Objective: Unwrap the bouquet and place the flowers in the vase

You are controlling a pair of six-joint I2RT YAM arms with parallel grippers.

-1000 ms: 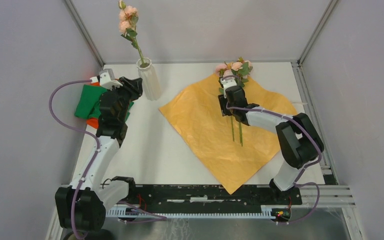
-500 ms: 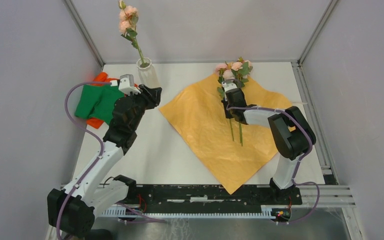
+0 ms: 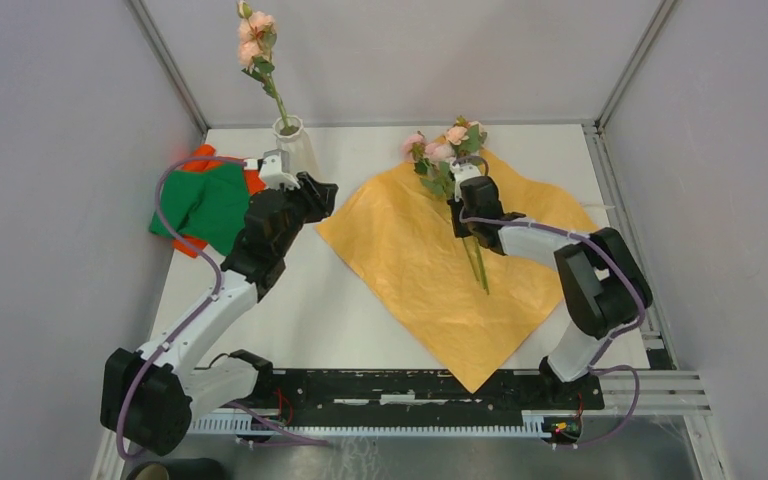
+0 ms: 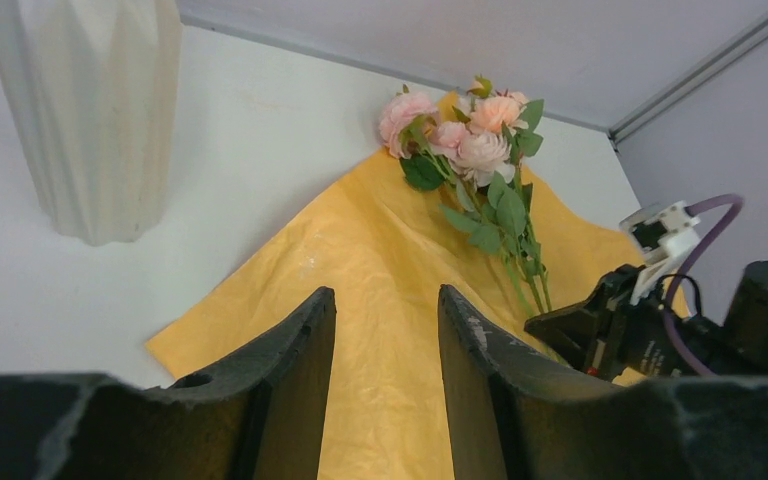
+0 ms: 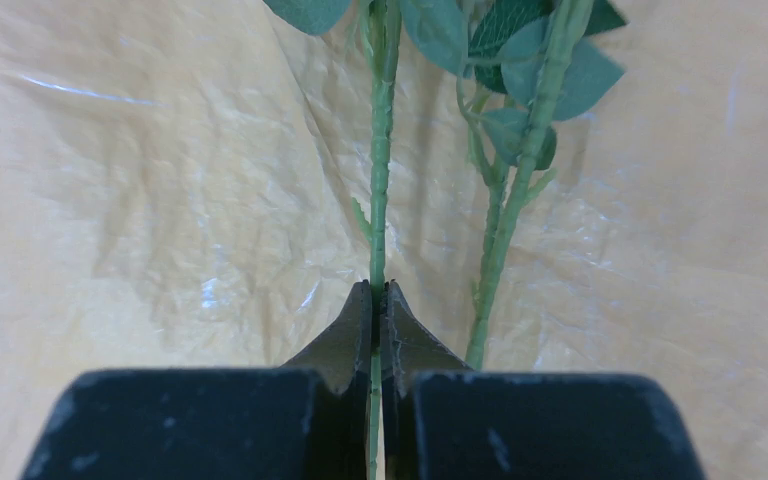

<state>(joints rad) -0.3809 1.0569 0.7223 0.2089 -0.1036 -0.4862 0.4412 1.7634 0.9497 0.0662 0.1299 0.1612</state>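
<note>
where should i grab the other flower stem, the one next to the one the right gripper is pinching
Take the loose stem on its bare lower stretch, below the leaves, coming from above with the fingers across it. It is thin and long over the orange paper and runs close beside the pinched stem in the right gripper, so probably approach from its outer side.

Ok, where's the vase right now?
Top view: the vase stands at the table's far left, just beyond the left tool, between the green cloth and the orange paper.
</note>
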